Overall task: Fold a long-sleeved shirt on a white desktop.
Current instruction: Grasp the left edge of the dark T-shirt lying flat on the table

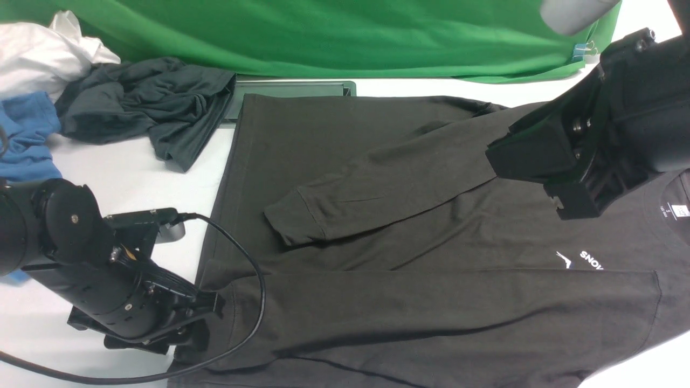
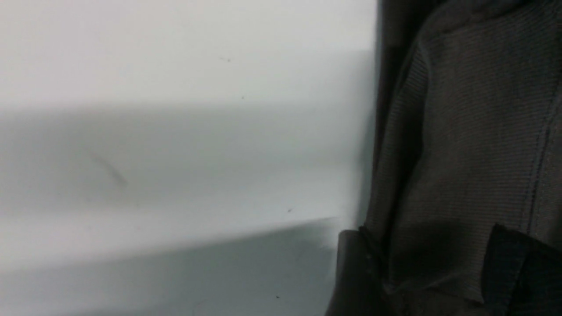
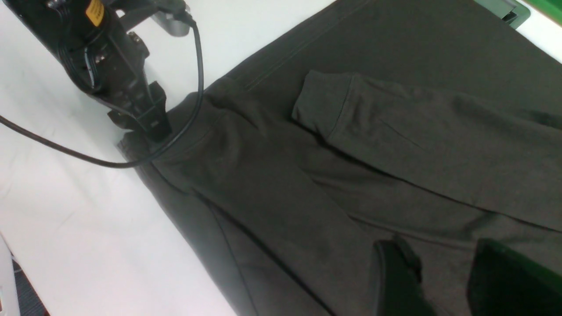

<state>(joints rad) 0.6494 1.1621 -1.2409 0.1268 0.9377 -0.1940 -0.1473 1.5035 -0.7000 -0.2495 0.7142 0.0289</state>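
The long-sleeved shirt (image 1: pixel 409 161) lies flat on the white desktop (image 1: pixel 135 178), hem to the left, collar and "SNOW" logo (image 1: pixel 590 260) at the right. One sleeve is folded across the body, and its cuff (image 1: pixel 294 221) sits mid-shirt. The other sleeve runs along the near edge. My left gripper (image 1: pixel 202 323) sits low at that sleeve's cuff. In the left wrist view its fingers (image 2: pixel 355 272) stand apart with cuff fabric (image 2: pixel 439 175) lying between them. My right gripper (image 1: pixel 525 180) hovers open above the shoulder area, with nothing between its fingers (image 3: pixel 395 272).
A dark grey-teal garment (image 1: pixel 151 108), a blue shirt (image 1: pixel 27 134) and a white cloth (image 1: pixel 43 54) are piled at the far left. A green backdrop (image 1: pixel 323 37) closes the back. A flat dark tray (image 1: pixel 296 89) lies under the shirt's far hem. The left arm's cable (image 1: pixel 259 291) loops over the near sleeve.
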